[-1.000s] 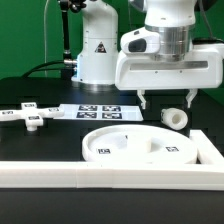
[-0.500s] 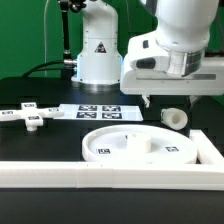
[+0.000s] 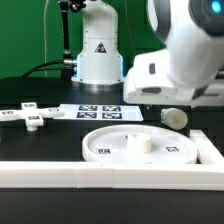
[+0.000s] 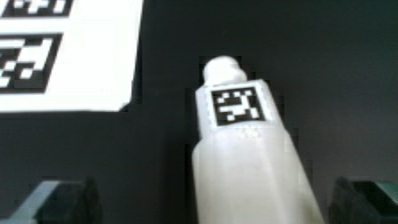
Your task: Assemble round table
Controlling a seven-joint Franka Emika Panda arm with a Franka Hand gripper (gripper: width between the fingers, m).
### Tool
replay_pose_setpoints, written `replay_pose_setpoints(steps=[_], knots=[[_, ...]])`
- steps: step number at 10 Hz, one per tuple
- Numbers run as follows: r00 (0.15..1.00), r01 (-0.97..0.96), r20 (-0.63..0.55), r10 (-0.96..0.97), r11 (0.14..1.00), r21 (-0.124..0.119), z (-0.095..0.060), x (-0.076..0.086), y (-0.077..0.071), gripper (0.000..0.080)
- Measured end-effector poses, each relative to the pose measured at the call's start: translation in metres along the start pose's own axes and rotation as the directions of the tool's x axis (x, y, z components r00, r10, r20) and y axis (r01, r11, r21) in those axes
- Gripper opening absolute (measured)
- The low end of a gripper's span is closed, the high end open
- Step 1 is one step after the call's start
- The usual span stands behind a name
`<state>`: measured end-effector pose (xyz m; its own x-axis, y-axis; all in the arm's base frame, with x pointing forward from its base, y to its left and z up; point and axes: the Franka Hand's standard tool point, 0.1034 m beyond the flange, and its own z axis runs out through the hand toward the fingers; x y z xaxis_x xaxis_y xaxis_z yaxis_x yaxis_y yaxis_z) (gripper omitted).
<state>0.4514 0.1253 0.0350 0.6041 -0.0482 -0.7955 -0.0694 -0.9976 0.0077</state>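
My gripper [image 4: 214, 203] hangs over the cylindrical leg [image 4: 246, 160], and my 2 fingers [image 4: 63, 200] are spread wide, 1 dark tip on each side of it. In the wrist view there is a clear strip of black table [image 4: 338, 90] between each tip and the white plastic, so I am pinching nothing. The leg seems to lie on its side, though the blur makes that hard to swear to. It carries 1 square tag [image 4: 237, 105] near its narrower, rounded end. That end points past the marker board [image 4: 63, 50], which lies near it without touching.

In the exterior view my arm [image 3: 185, 55] fills the upper right of the frame as a smeared white bulk, and my fingertips cannot be made out there. The leg shows just below that bulk, right of centre, near the far edge of the round disc [image 3: 105, 148] but apart from it. The disc lies flat in the lower middle, rim up, with tags on its face. The cross-shaped base [image 3: 30, 117] lies well apart at the exterior view's left. A long white rail [image 3: 60, 176] runs across the foreground.
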Motion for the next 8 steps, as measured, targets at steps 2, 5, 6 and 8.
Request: replay_pose_setpoints(steps=[2, 5, 6, 8], knots=[[0.999, 0.010, 0.053, -0.010, 1.000, -0.008, 0.006, 0.009, -0.006, 0.0649], [0.999, 0.008, 0.033, -0.008, 1.000, -0.005, 0.011, 0.016, -0.007, 0.0649], [0.999, 0.003, 0.042, -0.003, 1.000, -0.007, 0.017, 0.017, -0.006, 0.0649], [0.999, -0.005, 0.042, 0.005, 1.000, -0.006, 0.022, 0.019, -0.004, 0.0649]])
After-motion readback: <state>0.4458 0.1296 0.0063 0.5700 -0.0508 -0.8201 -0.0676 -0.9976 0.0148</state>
